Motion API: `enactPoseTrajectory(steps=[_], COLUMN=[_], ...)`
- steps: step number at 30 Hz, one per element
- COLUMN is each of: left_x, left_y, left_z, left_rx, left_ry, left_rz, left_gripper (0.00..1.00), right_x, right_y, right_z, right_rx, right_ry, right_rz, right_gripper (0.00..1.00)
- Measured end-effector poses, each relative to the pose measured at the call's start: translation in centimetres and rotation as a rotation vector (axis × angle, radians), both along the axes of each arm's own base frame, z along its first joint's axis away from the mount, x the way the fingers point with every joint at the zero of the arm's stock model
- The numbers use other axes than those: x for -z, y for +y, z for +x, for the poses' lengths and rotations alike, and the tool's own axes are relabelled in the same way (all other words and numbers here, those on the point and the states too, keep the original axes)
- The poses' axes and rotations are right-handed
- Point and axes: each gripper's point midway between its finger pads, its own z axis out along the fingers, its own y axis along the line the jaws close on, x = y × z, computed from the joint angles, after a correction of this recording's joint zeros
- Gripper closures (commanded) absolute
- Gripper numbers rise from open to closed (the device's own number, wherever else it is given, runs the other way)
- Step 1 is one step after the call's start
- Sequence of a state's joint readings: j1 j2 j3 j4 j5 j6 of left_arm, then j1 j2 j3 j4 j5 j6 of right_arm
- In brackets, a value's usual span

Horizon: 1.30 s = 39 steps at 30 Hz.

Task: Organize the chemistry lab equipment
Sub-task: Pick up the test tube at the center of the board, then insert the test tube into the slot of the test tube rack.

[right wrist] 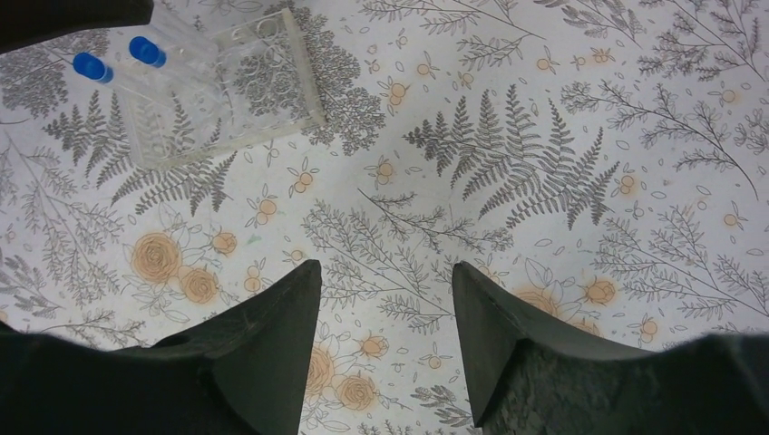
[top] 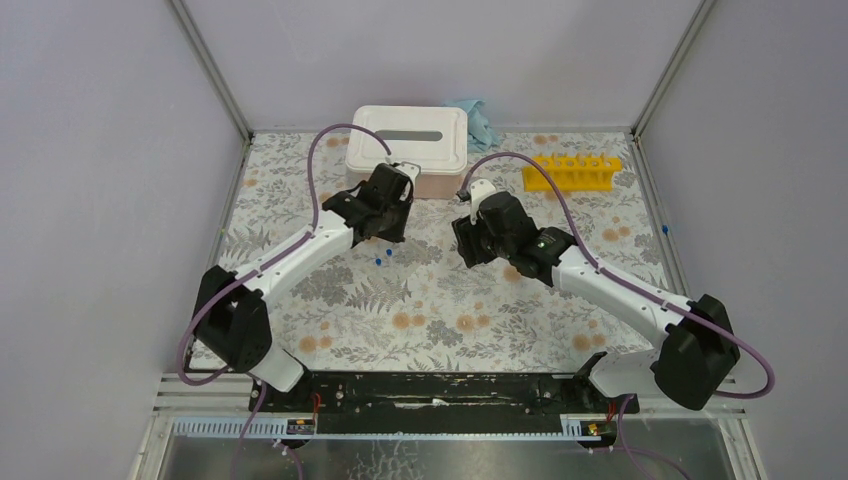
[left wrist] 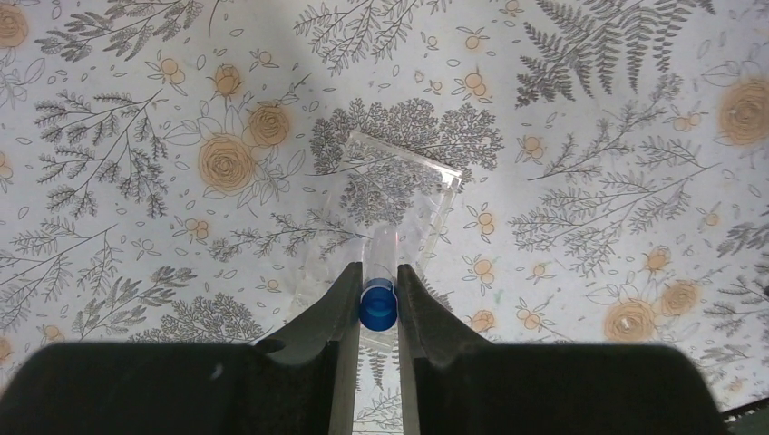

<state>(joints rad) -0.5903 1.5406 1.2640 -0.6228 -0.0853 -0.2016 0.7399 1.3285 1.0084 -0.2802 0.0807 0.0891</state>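
Left gripper (left wrist: 379, 272) pinches a blue-capped tube (left wrist: 378, 308) over the clear rack (left wrist: 399, 195). Right gripper (right wrist: 385, 272) spread wide over floral tablecloth (right wrist: 544, 136); white box (top: 408, 148) and yellow rack (top: 572, 172) behind.

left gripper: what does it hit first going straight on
The left gripper would probably meet the clear rack straight ahead, its held blue-capped tube touching first; depth is hard to judge.

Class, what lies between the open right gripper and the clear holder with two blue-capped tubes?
Nothing but bare floral tablecloth. The right wrist view shows the stretch from the right gripper up to the clear holder free of objects.
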Motion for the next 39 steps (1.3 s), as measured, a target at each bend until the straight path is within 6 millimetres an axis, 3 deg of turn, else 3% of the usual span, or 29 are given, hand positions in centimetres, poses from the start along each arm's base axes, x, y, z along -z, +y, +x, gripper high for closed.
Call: enactPoseTrajectory(steps=[11,39], left_x=[1.8,4.3], left_y=[0.5,0.3], left_z=[0.3,0.0], left_rx=[-0.006,0.002], left_ry=[0.016,0.043], left_rz=[0.075,0.094], left_gripper=[0.90,0.89], right_x=[1.5,2.2], right_y=[-1.0,-1.9], right_z=[0.5,0.4], right_rx=[0.072,0.105], right_ry=[0.018,0.026], right_rz=[-0.045,-0.075], right_gripper=[0.24,0.23])
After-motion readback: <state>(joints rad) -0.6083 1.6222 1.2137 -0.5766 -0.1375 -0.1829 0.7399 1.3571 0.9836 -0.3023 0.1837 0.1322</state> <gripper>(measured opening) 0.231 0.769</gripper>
